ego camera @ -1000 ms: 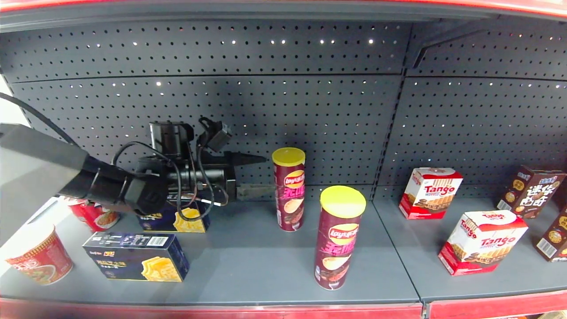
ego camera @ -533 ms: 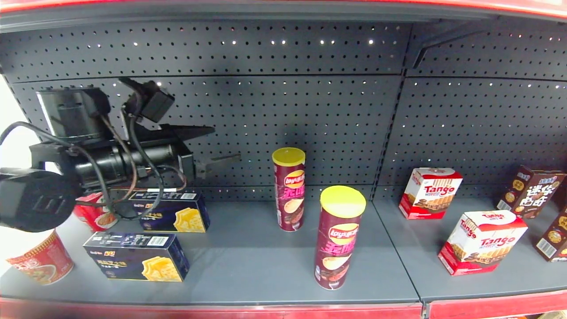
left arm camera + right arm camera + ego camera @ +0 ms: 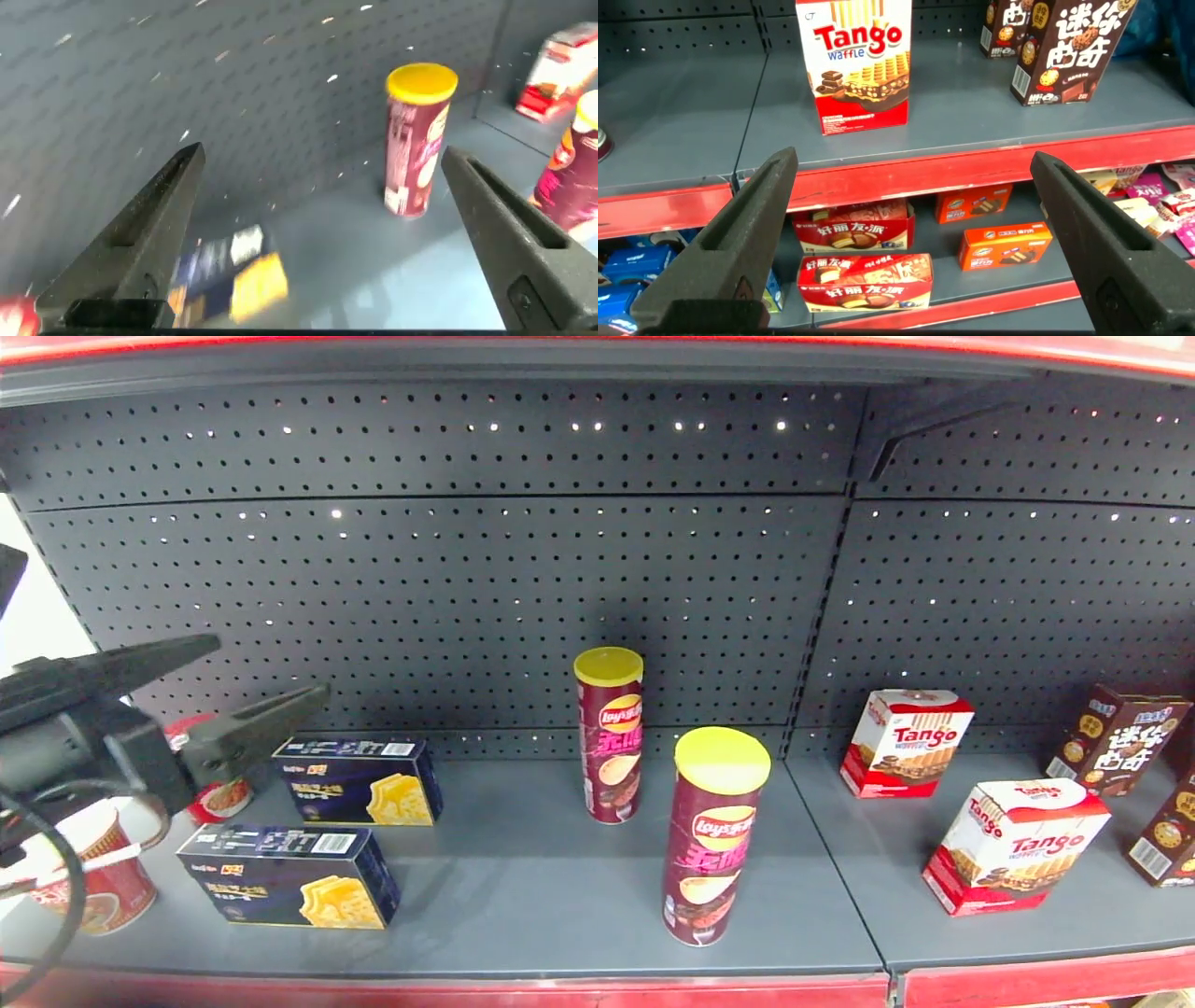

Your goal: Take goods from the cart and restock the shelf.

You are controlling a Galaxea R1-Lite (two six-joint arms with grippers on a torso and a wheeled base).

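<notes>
Maroon tube with a yellow lid: rear chip can (image 3: 608,735), upright close to the pegboard back of the grey shelf (image 3: 523,896). Front chip can (image 3: 714,840), same colours, upright nearer the red front edge and a little to the right, apart from the first.

To the left, rear cracker box (image 3: 359,782) and front cracker box (image 3: 289,877), dark blue with yellow crackers printed, both lying on a long side. Further left, red noodle cup (image 3: 103,896).

To the right, past the divider, two red-and-white waffle boxes (image 3: 906,742), then brown biscuit boxes (image 3: 1116,737).

Left jaws spread wide, holding nothing, at the shelf's left end above the noodle cup, pointed toward the rear chip can. Right jaws also wide and empty, low before the shelf's front edge, facing one waffle box.
</notes>
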